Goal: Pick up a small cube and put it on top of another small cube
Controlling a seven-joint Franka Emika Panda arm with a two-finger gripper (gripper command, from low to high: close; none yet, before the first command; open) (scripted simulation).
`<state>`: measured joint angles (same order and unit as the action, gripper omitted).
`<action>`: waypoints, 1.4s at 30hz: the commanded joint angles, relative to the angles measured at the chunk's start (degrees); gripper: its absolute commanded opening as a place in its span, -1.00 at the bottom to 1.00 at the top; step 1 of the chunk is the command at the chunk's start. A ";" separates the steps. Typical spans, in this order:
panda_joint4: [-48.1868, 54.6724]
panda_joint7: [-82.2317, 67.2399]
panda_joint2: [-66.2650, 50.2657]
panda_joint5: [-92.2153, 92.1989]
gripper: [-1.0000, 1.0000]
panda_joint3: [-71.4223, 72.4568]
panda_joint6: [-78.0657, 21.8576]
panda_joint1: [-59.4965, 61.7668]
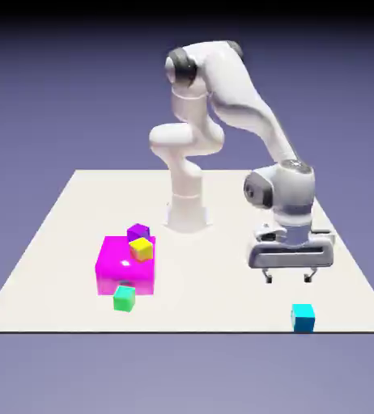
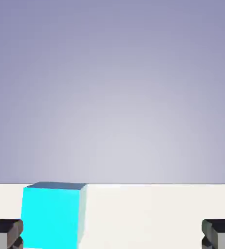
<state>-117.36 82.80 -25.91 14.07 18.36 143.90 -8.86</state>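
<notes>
Gripper (image 1: pixel 288 279) is open, jaws wide apart, w/ nothing btwn the tips. It hangs above the table (image 1: pixel 223 295) on the exterior view's right, fingers pointing down, at the end of the white arm (image 1: pixel 243 93). Arm's base (image 1: pixel 187 217) stands nr the table's middle, approx. mid-pic.

Cyan cube (image 1: pixel 303 318) sits on the table on the exterior view's right, right by the near edge. In that view it shows below the gripper & a bit to the right of the midpoint btwn the tips, w/ a visible gap btwn it & the fingers.

In the hand view the same cube is low on the left, large, next to the left-hand fingertip; its bottom end reaches nr the pic's lower edge. Can't tell from there how far off the tip it is. Table's edge runs level behind it, w/ the blue-violet backdrop (image 2: pixel 112 87) filling the rest above.

Over on the exterior view's left: big magenta block (image 1: pixel 125 279) on the table. Green cube (image 1: pixel 124 299) is at its near side; can't tell if they touch. Yellow cube (image 1: pixel 142 250) shows over the block's top, toward the right side. Purple cube (image 1: pixel 138 232) is just behind the yellow one, partly hidden; can't tell what it rests on.
</notes>
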 commanded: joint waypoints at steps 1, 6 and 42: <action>1.55 1.43 -2.08 0.50 0.00 0.65 -1.07 -0.29; 5.29 5.02 -8.57 2.41 0.00 1.24 -1.73 -1.51; -34.75 -35.16 45.86 -9.72 -1.00 -28.08 -13.46 18.90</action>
<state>-152.11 47.51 19.95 4.14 -9.71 130.44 10.04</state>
